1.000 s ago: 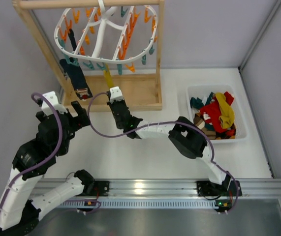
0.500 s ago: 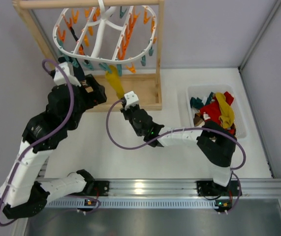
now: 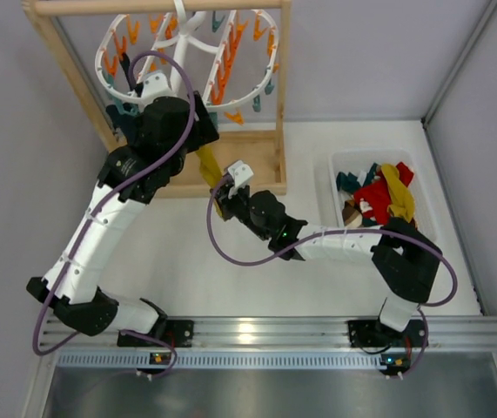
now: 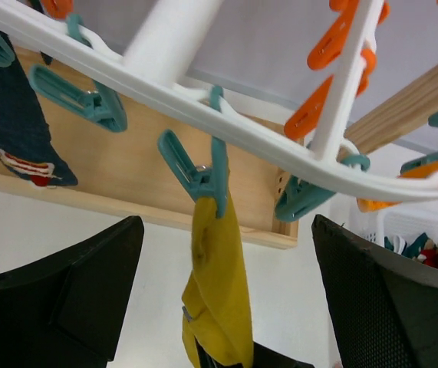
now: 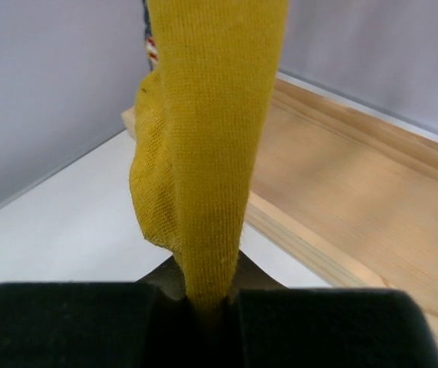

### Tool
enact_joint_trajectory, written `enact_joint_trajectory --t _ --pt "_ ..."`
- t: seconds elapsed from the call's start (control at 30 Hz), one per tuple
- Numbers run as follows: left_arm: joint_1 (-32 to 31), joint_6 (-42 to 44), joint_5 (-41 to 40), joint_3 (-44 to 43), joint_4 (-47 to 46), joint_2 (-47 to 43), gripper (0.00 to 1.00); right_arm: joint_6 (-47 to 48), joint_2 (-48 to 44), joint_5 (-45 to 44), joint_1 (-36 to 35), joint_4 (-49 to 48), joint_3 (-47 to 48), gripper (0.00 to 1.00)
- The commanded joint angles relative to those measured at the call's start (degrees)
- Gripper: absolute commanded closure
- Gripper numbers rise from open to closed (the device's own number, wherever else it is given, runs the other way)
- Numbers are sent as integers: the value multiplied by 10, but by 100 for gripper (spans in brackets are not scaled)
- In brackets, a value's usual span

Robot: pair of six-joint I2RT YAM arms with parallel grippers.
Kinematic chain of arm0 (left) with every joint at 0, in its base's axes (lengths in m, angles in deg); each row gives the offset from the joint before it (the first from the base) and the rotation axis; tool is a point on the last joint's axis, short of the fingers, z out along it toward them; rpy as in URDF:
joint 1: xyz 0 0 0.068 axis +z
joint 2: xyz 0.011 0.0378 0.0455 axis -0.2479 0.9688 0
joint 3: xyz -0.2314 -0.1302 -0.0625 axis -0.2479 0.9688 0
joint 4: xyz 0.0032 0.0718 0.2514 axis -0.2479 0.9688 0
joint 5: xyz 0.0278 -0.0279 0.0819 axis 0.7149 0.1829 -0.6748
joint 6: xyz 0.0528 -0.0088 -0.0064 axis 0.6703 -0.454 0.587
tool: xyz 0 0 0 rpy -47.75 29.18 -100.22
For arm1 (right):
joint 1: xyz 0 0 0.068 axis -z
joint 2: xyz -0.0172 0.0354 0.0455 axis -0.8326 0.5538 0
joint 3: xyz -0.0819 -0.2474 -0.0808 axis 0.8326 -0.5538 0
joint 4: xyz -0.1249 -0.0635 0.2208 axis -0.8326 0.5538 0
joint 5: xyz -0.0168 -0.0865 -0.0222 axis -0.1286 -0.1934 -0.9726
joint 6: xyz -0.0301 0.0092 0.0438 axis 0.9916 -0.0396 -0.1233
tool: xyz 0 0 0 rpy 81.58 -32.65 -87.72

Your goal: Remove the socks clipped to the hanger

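Note:
A mustard yellow sock [image 4: 217,284] hangs from a teal clip [image 4: 203,180] on the near rim of the white hanger [image 4: 265,142]. My left gripper [image 4: 228,230] is open just below that clip, with a finger on each side of the sock and not touching it. My right gripper [image 5: 207,303] is shut on the sock's [image 5: 203,153] lower end. In the top view the right gripper [image 3: 224,193] is low in front of the wooden base, and the sock [image 3: 208,164] runs up to the hanger [image 3: 261,52]. A dark navy sock [image 4: 11,115] hangs clipped further left.
The hanger hangs inside a wooden frame [image 3: 280,96] whose base board [image 3: 252,165] lies on the white table. A white bin [image 3: 429,209] at the right holds several loose socks. Many orange and teal clips [image 3: 231,61] dangle from the ring. Grey walls close in on the left and right.
My left arm has swung up from beside the frame's base to the hanger's near rim. My right gripper has shut on the yellow sock and shifted slightly right.

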Motion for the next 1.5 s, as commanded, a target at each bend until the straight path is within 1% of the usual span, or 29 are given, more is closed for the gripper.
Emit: enact_joint_trajectory --t 0.0,0.1,0.37,0.43,0.47,0.53,0.67,0.73,0.8,0.87,0.93,1.03,1.07,1.17,1.2,1.27,1.3,1.43,1.47 --pt "30 5 36 0 -63 -20 7 -46 -49 73 21 6 -9 100" --pt "46 8 58 9 -81 -21 10 -53 -59 81 25 29 -8 100" --pt "69 13 95 21 -112 -8 24 -82 -70 142 34 37 -4 100" --pt "76 13 102 35 -119 -13 24 -91 -70 160 37 37 -3 100" --pt "79 13 105 41 -126 -16 24 -103 -70 187 40 36 -3 100" --pt "86 16 116 59 -147 -25 25 -114 -73 203 49 30 -7 100" --pt "103 18 133 73 -154 -29 27 -129 -82 233 58 25 -16 100" --pt "105 22 139 93 -174 -38 33 -131 -88 241 60 25 -18 100" --pt "106 26 142 102 -191 -39 36 -132 -91 246 61 26 -19 100" --pt "109 31 147 95 -192 -33 44 -132 -92 249 61 30 -18 100" --pt "109 35 148 85 -192 -29 46 -130 -93 250 61 34 -18 100" --pt "110 42 146 78 -193 -27 54 -128 -92 252 61 36 -20 100" --pt "109 43 145 76 -193 -27 59 -128 -92 254 61 35 -22 100" --pt "109 50 146 73 -196 -26 68 -138 -93 267 61 24 -28 100" --pt "109 52 146 71 -196 -23 77 -142 -94 269 60 17 -32 100" --pt "109 52 146 71 -196 -23 82 -145 -98 275 60 15 -36 100" --pt "109 52 147 71 -197 -22 88 -147 -103 277 61 13 -42 100" --pt "109 51 151 70 -198 -17 93 -146 -126 270 61 15 -66 100" --pt "109 50 153 71 -198 -16 93 -146 -141 263 62 23 -77 100"
